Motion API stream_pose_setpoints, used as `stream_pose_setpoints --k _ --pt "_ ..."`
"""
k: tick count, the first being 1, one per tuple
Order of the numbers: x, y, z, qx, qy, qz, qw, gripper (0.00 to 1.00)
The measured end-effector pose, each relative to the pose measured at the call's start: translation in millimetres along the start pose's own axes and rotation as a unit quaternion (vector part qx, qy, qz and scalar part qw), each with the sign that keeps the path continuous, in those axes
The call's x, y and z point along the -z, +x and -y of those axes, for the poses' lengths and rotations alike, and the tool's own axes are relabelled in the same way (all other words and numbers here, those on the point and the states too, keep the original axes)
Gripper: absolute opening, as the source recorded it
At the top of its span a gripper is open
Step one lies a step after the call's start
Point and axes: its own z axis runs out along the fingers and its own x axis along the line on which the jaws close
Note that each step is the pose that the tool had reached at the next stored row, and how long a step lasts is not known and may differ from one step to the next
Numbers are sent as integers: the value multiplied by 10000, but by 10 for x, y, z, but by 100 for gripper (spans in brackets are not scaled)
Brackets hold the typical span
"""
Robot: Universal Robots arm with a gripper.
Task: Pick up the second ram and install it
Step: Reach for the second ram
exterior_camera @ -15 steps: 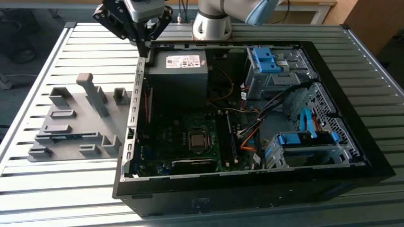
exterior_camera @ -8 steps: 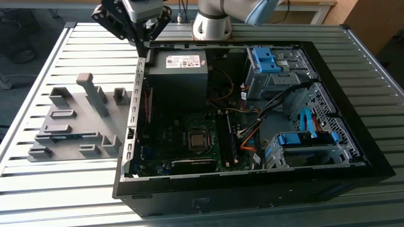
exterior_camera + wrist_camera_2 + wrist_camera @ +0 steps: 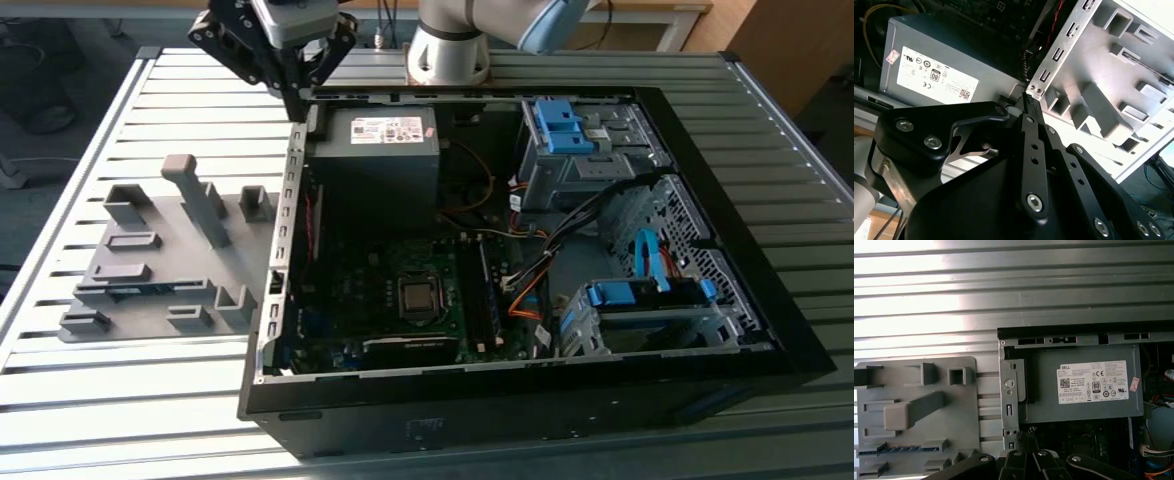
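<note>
The second ram (image 3: pixel 134 292) is a thin blue-green stick lying in a slot of the grey fixture plate (image 3: pixel 160 215), on the exterior view's left of the open computer case (image 3: pixel 534 390). In the first wrist view the second ram (image 3: pixel 899 449) shows as a bluish strip low on the fixture plate (image 3: pixel 961 405). My gripper (image 3: pixel 294 98) hangs over the case's back corner beside the power supply (image 3: pixel 380 150), well away from the stick. Its fingers (image 3: pixel 1030 130) meet at the tips, shut and holding nothing. The gripper (image 3: pixel 1029 436) points down at the case wall.
Grey blocks (image 3: pixel 200 200) stand up from the fixture plate. Inside the case are the motherboard (image 3: pixel 414 300), orange and black cables (image 3: pixel 527 290) and blue drive-bay clips (image 3: pixel 561 125). The arm's base (image 3: pixel 447 50) stands behind the case on the slatted metal table (image 3: pixel 134 400).
</note>
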Motion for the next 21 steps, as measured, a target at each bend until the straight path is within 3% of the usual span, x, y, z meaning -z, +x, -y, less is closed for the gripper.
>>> stream_pose_setpoints --k 21 --pt "-11 120 9 0 -1 -1 10000 11"
